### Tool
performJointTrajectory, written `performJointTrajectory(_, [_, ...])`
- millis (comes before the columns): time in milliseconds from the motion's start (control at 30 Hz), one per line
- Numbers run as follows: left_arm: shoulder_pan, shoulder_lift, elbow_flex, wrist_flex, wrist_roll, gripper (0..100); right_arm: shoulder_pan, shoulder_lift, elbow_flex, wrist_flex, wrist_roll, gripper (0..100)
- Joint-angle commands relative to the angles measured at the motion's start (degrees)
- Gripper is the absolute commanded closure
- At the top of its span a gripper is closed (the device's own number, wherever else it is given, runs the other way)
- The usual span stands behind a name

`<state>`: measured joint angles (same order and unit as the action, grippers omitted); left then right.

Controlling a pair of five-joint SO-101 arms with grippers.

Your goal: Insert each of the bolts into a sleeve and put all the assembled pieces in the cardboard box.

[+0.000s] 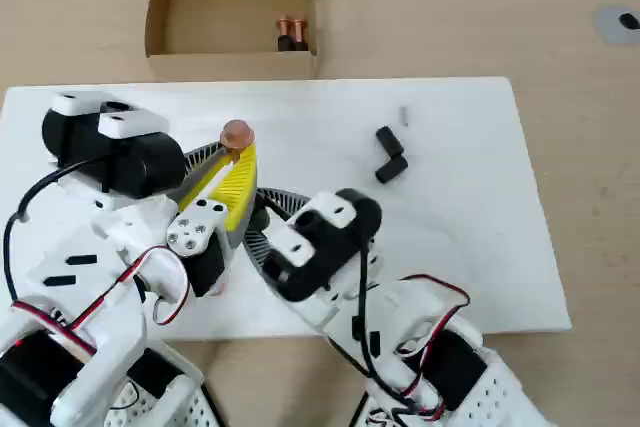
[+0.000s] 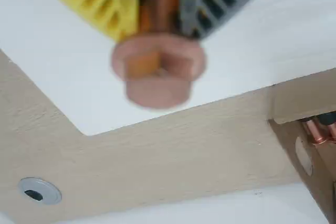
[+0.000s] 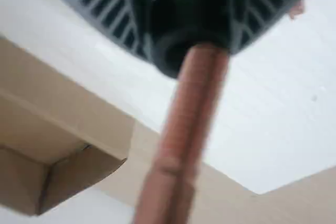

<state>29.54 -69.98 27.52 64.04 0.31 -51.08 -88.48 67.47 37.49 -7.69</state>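
My left gripper (image 1: 236, 155), with one yellow and one grey finger, is shut on the shaft of a copper bolt (image 2: 157, 69). The bolt's round head (image 1: 237, 134) pokes out past the fingertips, above the white board. My right gripper (image 3: 191, 35) is shut on a black sleeve (image 3: 189, 19), and a copper bolt shaft (image 3: 191, 108) sticks out of it, away from the gripper. In the high view the right gripper's grey fingers (image 1: 275, 202) sit just beside and partly under the left gripper. Two loose black sleeves (image 1: 390, 157) lie on the board to the right.
The open cardboard box (image 1: 160, 7) stands beyond the far edge of the white board (image 1: 450, 247), with copper-and-black assembled pieces (image 1: 292, 35) in its right corner. A metal grommet (image 1: 618, 22) sits in the wooden table at the far right.
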Motion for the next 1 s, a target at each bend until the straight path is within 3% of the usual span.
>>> performJointTrajectory(0, [0.62,0.57,0.97,0.26,-0.44,99,-0.22,-1.54,-3.30,-1.85,-2.81,98.7])
performJointTrajectory(467, [-0.70,0.22,0.09,-3.87,-2.64,100,2.77,-1.54,-2.95,-1.76,-2.99,98.7])
performJointTrajectory(667, [-7.03,0.22,0.53,-8.79,0.88,100,2.77,-1.54,-2.95,-1.67,-2.99,98.7])
performJointTrajectory(967, [-7.12,0.22,0.44,-8.44,2.99,99,2.77,-1.10,-2.86,-1.67,-2.99,98.7])
